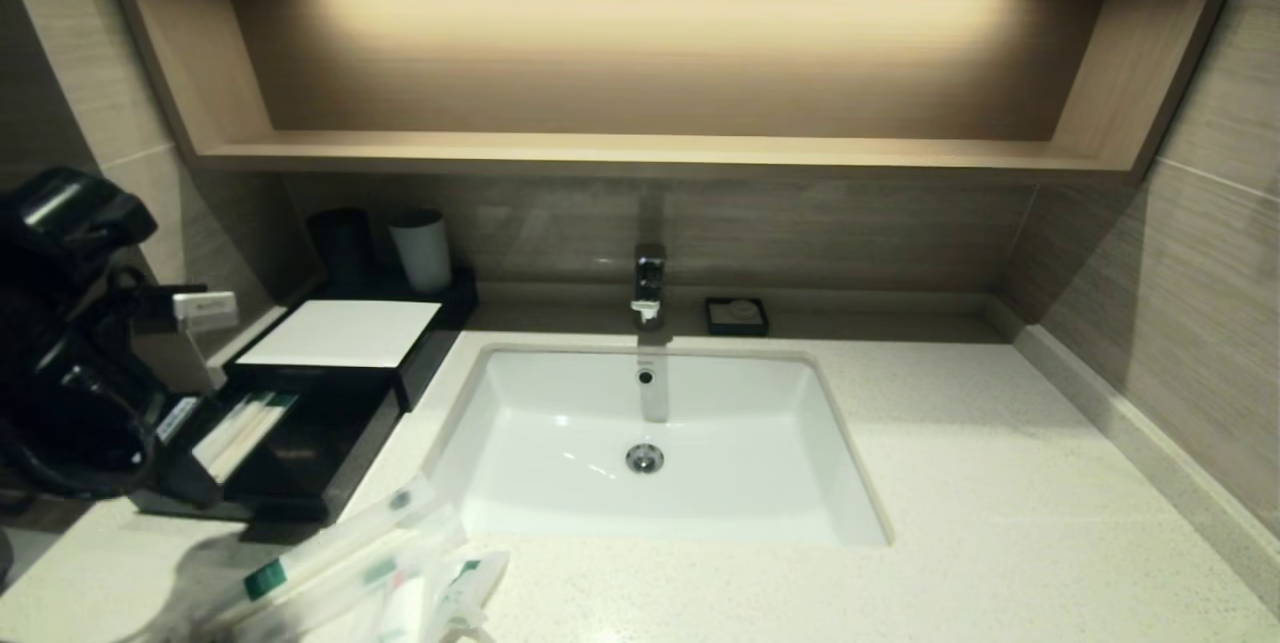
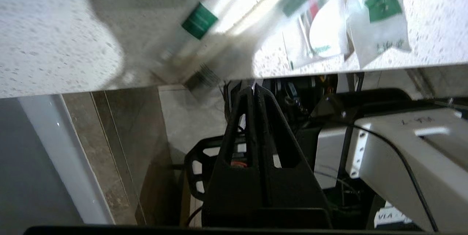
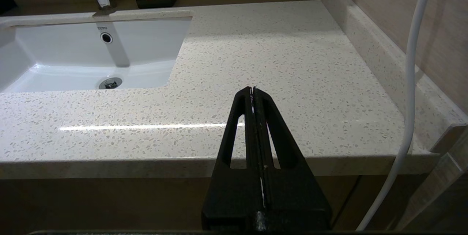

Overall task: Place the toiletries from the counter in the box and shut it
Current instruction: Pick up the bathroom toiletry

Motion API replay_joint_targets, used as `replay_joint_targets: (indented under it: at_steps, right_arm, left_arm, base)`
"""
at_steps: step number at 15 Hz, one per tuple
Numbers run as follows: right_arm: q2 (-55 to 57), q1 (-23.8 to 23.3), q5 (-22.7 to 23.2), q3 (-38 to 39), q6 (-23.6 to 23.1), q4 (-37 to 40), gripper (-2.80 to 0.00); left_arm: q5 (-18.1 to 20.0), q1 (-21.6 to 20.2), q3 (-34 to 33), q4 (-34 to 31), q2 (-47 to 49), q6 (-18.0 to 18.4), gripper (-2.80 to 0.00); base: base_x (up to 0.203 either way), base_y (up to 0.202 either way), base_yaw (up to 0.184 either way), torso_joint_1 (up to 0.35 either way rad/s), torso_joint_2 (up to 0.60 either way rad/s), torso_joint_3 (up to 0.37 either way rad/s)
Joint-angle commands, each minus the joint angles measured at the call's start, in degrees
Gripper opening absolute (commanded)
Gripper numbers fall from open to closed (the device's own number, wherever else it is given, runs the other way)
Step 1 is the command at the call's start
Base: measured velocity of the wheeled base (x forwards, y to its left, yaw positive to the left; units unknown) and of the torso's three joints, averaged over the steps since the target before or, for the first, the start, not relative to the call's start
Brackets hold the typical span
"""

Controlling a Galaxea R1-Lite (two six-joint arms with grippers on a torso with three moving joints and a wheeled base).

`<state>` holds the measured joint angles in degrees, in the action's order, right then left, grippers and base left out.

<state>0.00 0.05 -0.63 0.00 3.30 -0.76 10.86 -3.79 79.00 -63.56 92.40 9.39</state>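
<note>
Several toiletries (image 1: 370, 573) lie heaped on the worktop (image 1: 1000, 523) at its front edge, just left of the sink (image 1: 500, 483), with the box (image 1: 340, 333) behind them, drawer pulled open and a few packets already inside. They look slippery and overlapping, so a pinch may drag two or nudge one off the edge. Left gripper (image 2: 253, 88) hangs above that edge, fingers pressed together on nothing; right gripper (image 3: 253, 88), right of the sink, likewise.
</note>
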Motion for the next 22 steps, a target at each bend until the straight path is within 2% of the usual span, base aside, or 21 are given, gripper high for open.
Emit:
replay_joint_targets:
  at_steps: [1,3,6,7,8,15,18,20,21,22]
  right_arm:
    - [0.00,0.04,0.01,0.00,0.04,-0.03,-2.80]
    - [0.00,0.04,0.01,0.00,0.04,-0.03,-2.80]
    - [0.00,0.04,0.01,0.00,0.04,-0.03,-2.80]
    - [0.00,-0.05,0.01,0.00,0.04,-0.03,-2.80]
    - [0.08,0.04,0.01,0.00,0.04,-0.03,-2.80]
    - [0.00,0.04,0.01,0.00,0.04,-0.03,-2.80]
    - [0.01,-0.03,0.01,0.00,0.04,-0.03,-2.80]
    - [0.00,0.00,0.01,0.00,0.04,-0.03,-2.80]
    - [0.00,0.04,0.01,0.00,0.04,-0.03,-2.80]
    - [0.00,0.04,0.01,0.00,0.04,-0.03,-2.80]
  left_arm:
    - [-0.27,3.25,-5.09,0.03,-0.87,0.24,-2.80]
    - [-1.84,4.99,-8.48,0.18,-1.31,0.22,-2.80]
    - [-1.95,5.20,-11.77,0.28,-1.32,-0.38,-2.80]
    - [-2.10,5.22,-13.93,1.20,-1.51,-0.25,-2.39]
    - [-2.26,5.29,-15.94,3.62,-1.54,-0.03,0.00]
    - [-2.86,4.68,-27.68,24.70,2.62,0.66,0.00]
    - [-3.13,2.13,-29.37,25.87,2.91,5.38,0.00]
    - [-3.14,0.91,-29.51,25.96,3.24,6.76,0.00]
    - [-3.20,-0.06,-29.51,26.02,3.38,8.35,0.00]
    - [-3.22,-1.27,-29.44,26.03,3.51,11.78,0.00]
  base:
    - [0.000,0.000,0.000,0.000,0.00,0.000]
    - [0.000,0.000,0.000,0.000,0.00,0.000]
    - [0.000,0.000,0.000,0.000,0.00,0.000]
    - [0.000,0.000,0.000,0.000,0.00,0.000]
    - [0.000,0.000,0.000,0.000,0.00,0.000]
    - [0.000,0.000,0.000,0.000,0.00,0.000]
    - [0.000,0.000,0.000,0.000,0.00,0.000]
    - [0.000,0.000,0.000,0.000,0.00,0.000]
    - [0.000,0.000,0.000,0.000,0.00,0.000]
    - [0.000,0.000,0.000,0.000,0.00,0.000]
